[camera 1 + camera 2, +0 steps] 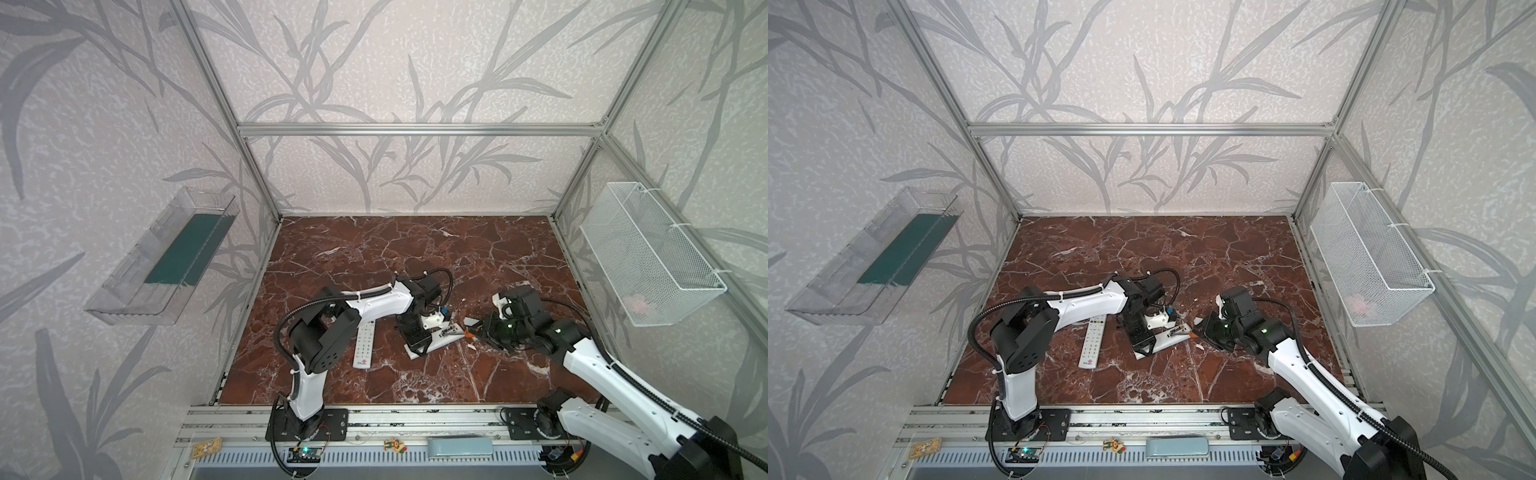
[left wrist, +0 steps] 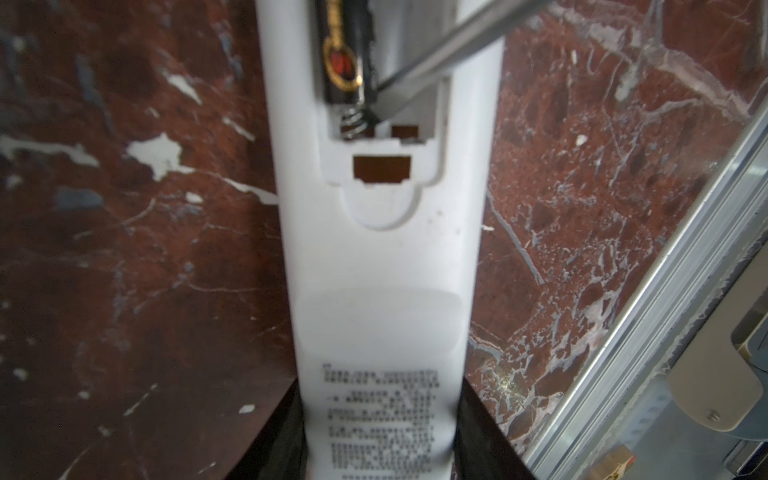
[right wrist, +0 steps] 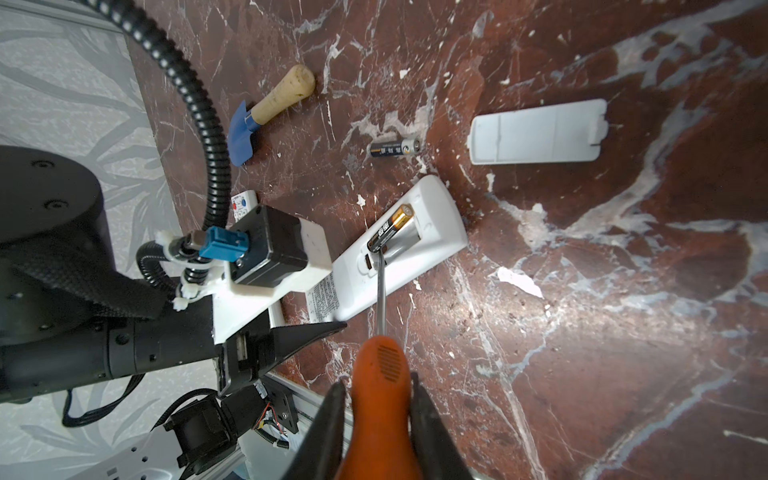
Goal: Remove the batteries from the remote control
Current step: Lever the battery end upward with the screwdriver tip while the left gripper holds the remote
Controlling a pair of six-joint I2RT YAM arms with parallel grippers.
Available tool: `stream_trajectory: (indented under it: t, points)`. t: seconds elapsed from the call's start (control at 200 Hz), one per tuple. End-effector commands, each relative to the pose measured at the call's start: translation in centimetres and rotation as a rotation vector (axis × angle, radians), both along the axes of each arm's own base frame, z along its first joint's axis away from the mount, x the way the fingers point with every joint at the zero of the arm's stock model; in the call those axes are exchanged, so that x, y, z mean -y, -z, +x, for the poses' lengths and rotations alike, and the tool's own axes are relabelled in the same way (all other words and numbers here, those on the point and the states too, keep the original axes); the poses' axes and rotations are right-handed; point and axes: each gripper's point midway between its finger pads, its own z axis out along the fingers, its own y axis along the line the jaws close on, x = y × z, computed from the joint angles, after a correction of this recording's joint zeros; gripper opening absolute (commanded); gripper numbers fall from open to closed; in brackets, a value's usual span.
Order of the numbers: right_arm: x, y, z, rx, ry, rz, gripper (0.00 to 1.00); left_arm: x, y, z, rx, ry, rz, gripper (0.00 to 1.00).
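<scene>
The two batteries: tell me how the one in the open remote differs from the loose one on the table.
The seated battery lies inside the remote; the loose battery lies on the table. The screwdriver tip sits against the seated battery's spring end; nothing touches the loose battery. Both are slim dark cells.

In the left wrist view the battery (image 2: 344,54) is cut by the frame edge, and we cannot read the blurred label (image 2: 380,415) on the remote (image 2: 382,270). In the right wrist view the screwdriver (image 3: 380,374) runs out of frame. In both top views the basket (image 1: 648,257) (image 1: 1366,257) holds a pink blur we cannot identify.
</scene>
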Motion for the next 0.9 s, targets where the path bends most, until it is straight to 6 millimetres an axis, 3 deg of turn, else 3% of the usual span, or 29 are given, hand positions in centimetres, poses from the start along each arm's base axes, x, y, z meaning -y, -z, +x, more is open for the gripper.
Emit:
stream_trajectory:
  t: [0.0, 0.33, 0.895]
  points:
    - [0.3, -0.5, 0.2, 0.034, -0.021, -0.041, 0.0, 0.8, -1.2, 0.2, -0.002, 0.017, -0.052, 0.0]
    - [0.5, -1.3, 1.8, 0.092, -0.04, -0.1, 0.0, 0.4, -1.5, -0.7, -0.092, -0.004, -0.079, 0.0]
    - [-0.2, -1.7, 2.4, 0.117, -0.057, -0.078, 0.0, -0.1, -0.6, -3.0, -0.25, -0.006, -0.053, 0.0]
